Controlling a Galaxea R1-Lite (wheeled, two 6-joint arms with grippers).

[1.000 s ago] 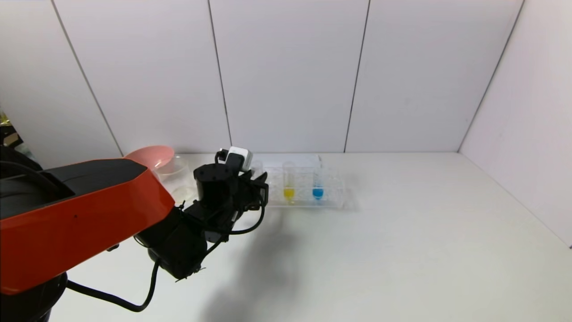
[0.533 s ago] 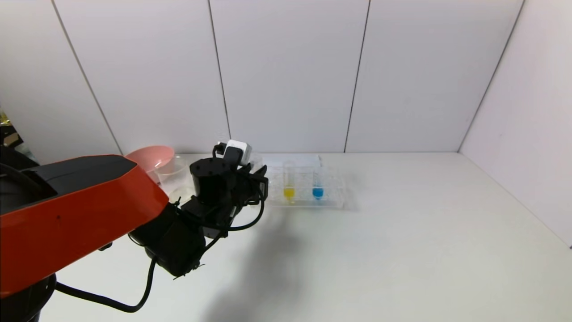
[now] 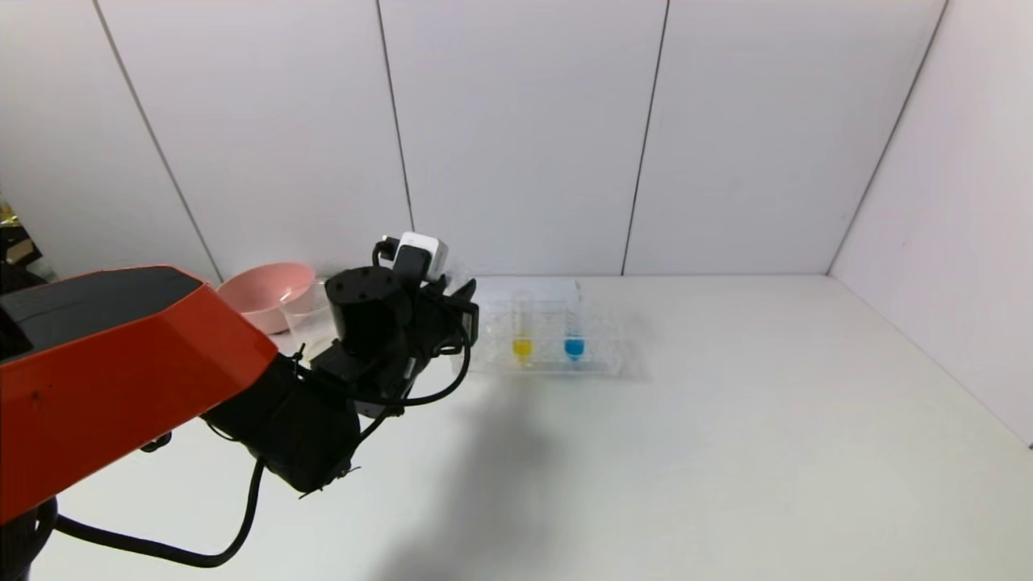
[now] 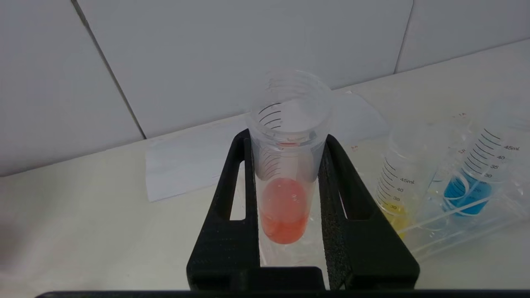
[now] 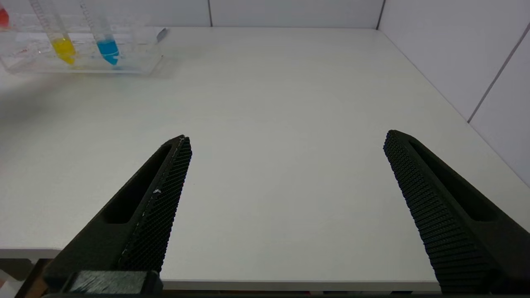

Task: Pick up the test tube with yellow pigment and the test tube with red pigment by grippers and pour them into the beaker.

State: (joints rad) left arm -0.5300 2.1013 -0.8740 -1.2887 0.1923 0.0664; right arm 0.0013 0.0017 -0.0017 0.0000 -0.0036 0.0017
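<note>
In the head view, the left hand (image 3: 456, 311), black with a small white box on top, is raised above the white surface (image 3: 686, 452), just beside the left end of the clear plastic tube rack (image 3: 601, 363) and near the round pink bowl (image 3: 254, 294). Next to the bowl I can see a part of the small clear beaker (image 3: 307, 311), half hidden behind the arm. In the rack stand two tubes: the slim clear test tube with yellow pigment (image 3: 522, 343) and one similar clear tube with blue liquid (image 3: 574, 343). In the left wrist view, the two black fingers (image 4: 238, 194) are closed on the clear test tube with red pigment (image 4: 285, 198), which stands upright between them, with the red-orange liquid at its bottom; it seems to be lifted out of the rack, but I cannot tell this for sure. In the right wrist view, the right hand (image 5: 285, 174) is wide open and holds nothing, parked above the near edge of the surface, well apart from the rack. By my judgement the task is at its beginning: the red tube is grasped but not yet poured, and the yellow tube is untouched. The count: three tubes, one beaker, one bowl, one rack, two hands.
</note>
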